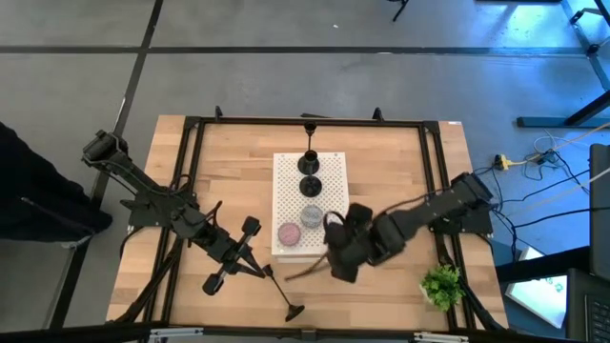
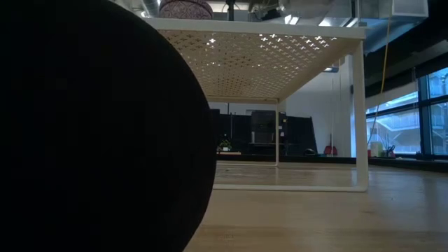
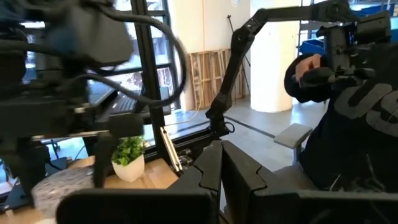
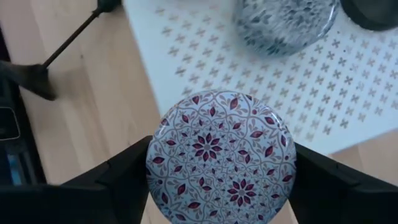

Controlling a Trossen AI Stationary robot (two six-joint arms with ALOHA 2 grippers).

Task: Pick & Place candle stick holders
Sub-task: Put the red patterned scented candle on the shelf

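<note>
A white perforated board (image 1: 310, 205) on thin legs (image 2: 360, 112) carries two black stemmed holders (image 1: 310, 162), a grey puck (image 1: 313, 215) and a pink puck (image 1: 289, 232). My right gripper (image 1: 335, 255) is at the board's near right corner, shut on a lavender puck (image 4: 221, 155) with a maroon flower pattern. My left gripper (image 1: 259, 267) is near the table's front, shut on nothing; a third black holder (image 1: 282, 291) is below it. Its round base (image 2: 98, 126) fills the left of the low view. My left gripper is well above the black holder, coming level from the table's left. The holder slants, its base (image 1: 295, 310) toward the near edge; whether the base rests on the table I cannot tell. My right gripper pinches the lavender puck by two opposite points of its rim (image 4: 152, 168), one finger on each side. The fingers (image 4: 118, 180) come from above, pointing down. The puck lies level, patterned face up, above the board's near edge.
A small green plant (image 1: 441, 283) stands at the table's near right corner. A black frame (image 1: 191, 171) runs around the wooden top. A person in dark clothing (image 3: 348, 118) shows beyond the table in the left wrist view.
</note>
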